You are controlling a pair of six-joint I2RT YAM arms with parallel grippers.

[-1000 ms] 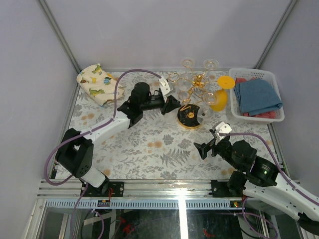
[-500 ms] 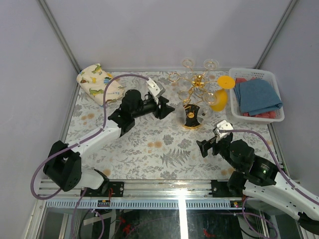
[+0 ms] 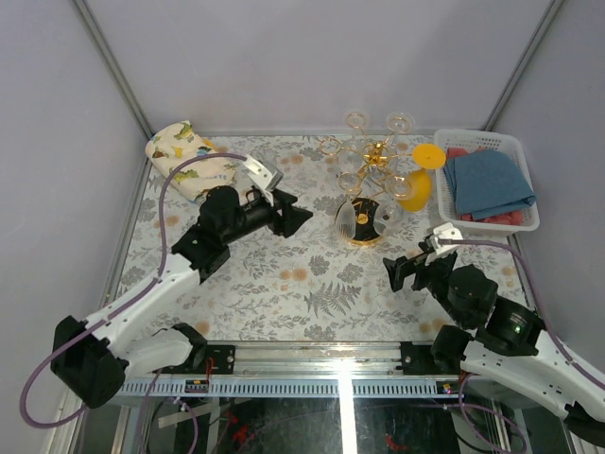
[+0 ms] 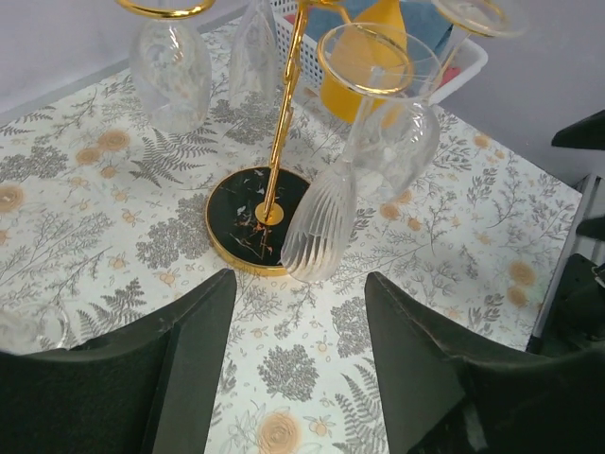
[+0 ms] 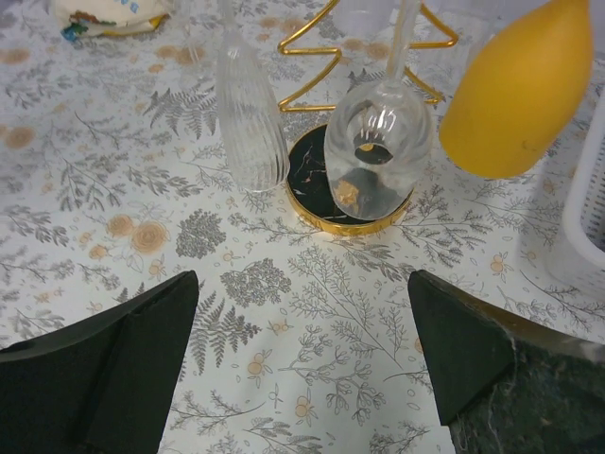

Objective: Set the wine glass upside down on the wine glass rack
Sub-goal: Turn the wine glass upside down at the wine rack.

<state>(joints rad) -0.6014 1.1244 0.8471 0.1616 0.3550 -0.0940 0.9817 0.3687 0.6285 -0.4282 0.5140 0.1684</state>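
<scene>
The gold wire rack (image 3: pixel 369 159) stands at the back middle on its round black gold-rimmed base (image 3: pixel 364 225). Several clear wine glasses hang upside down from its arms: a ribbed one (image 4: pixel 321 222) (image 5: pixel 248 118) nearest the left arm, a round one (image 5: pixel 378 142) over the base, and a yellow one (image 3: pixel 418 184) (image 5: pixel 520 90) on the right. My left gripper (image 3: pixel 291 216) (image 4: pixel 301 359) is open and empty, left of the rack and apart from it. My right gripper (image 3: pixel 402 274) (image 5: pixel 302 350) is open and empty, in front of the base.
A white basket (image 3: pixel 515 227) with folded blue and red cloths stands at the back right. A patterned cloth bundle (image 3: pixel 184 156) lies at the back left. A floral mat (image 3: pixel 312 284) covers the table.
My left gripper has drawn back to the left, away from the rack, leaving the ribbed glass hanging. My right gripper has shifted slightly right.
</scene>
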